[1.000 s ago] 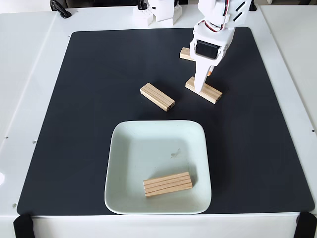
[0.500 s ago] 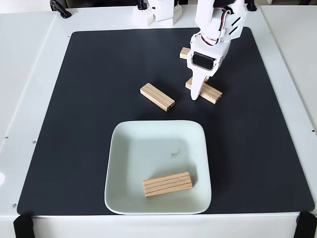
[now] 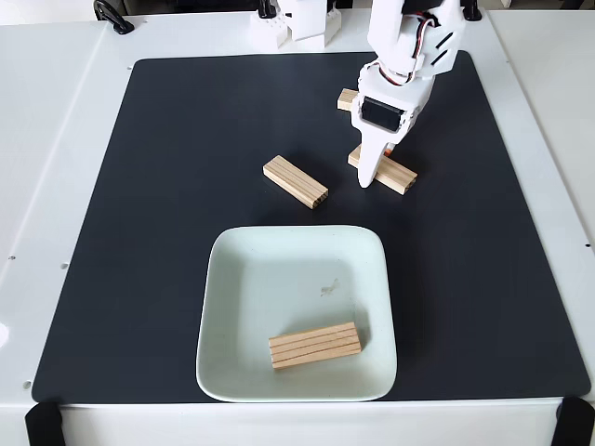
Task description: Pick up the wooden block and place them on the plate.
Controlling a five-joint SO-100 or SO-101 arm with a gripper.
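Black mat (image 3: 167, 232) on white table (image 3: 56, 139). One wooden block (image 3: 314, 345) lies in the plate (image 3: 279, 269), near its front edge, long axis nearly left-right. Second block (image 3: 295, 181) sits on the mat behind the plate, angled diagonally. Third block (image 3: 395, 173) lies under the gripper (image 3: 369, 175), also diagonal; fourth block (image 3: 348, 99) shows behind the arm. Gripper tip overlaps the third block; the jaws are part open.

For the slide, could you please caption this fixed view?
Gripper lowered onto a wooden block on the black mat, one block already on the plate.
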